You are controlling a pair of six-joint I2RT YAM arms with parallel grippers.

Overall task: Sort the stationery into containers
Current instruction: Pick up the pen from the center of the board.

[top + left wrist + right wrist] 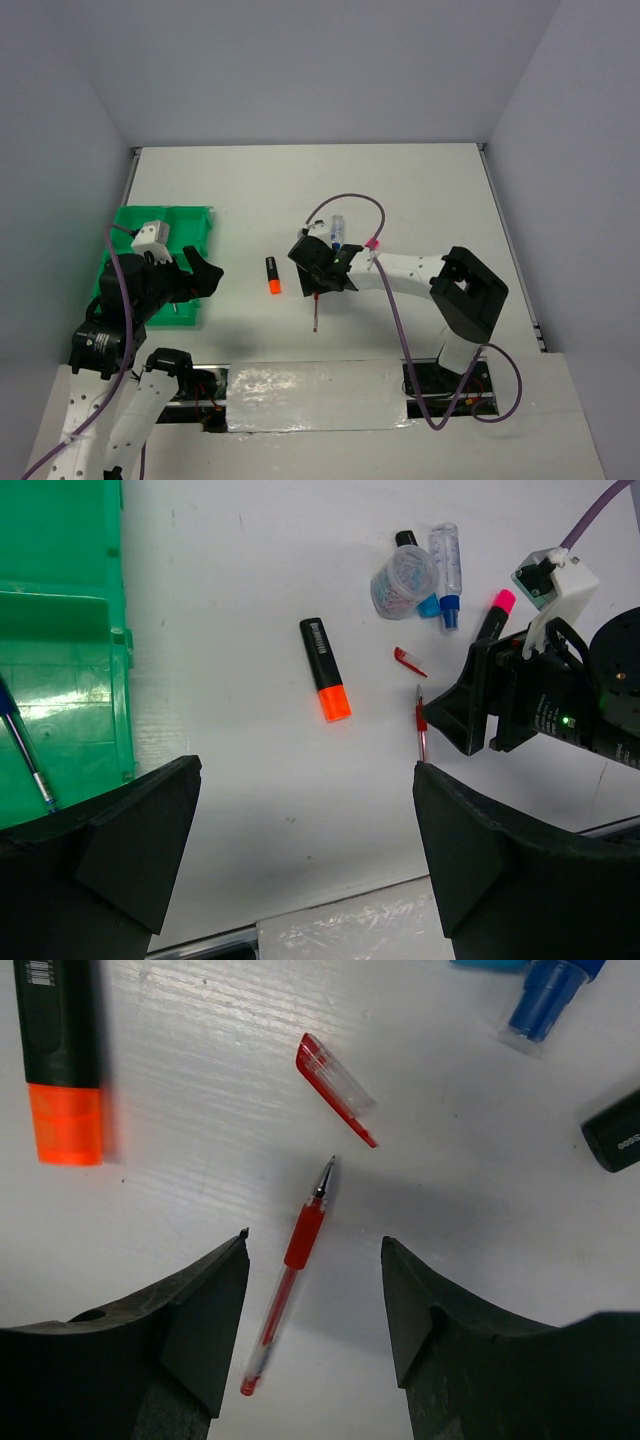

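Though untouched, red pen point(300, 1235) beneath end effector point(315, 1242)

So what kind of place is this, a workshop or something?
Probably a robot test cell: a white table boxed in by plain panels, a left arm and right arm bolted at its near edge, a green sorting tray.

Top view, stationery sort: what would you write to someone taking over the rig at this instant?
Left gripper open, empty, by the green tray.
Right gripper open, straddling the red pen on the table, not gripping it.
Done: one blue pen lies in the tray.
Left: red pen, a loose red cap, orange highlighter, pink highlighter, blue-capped marker and round grey piece, all on the table.
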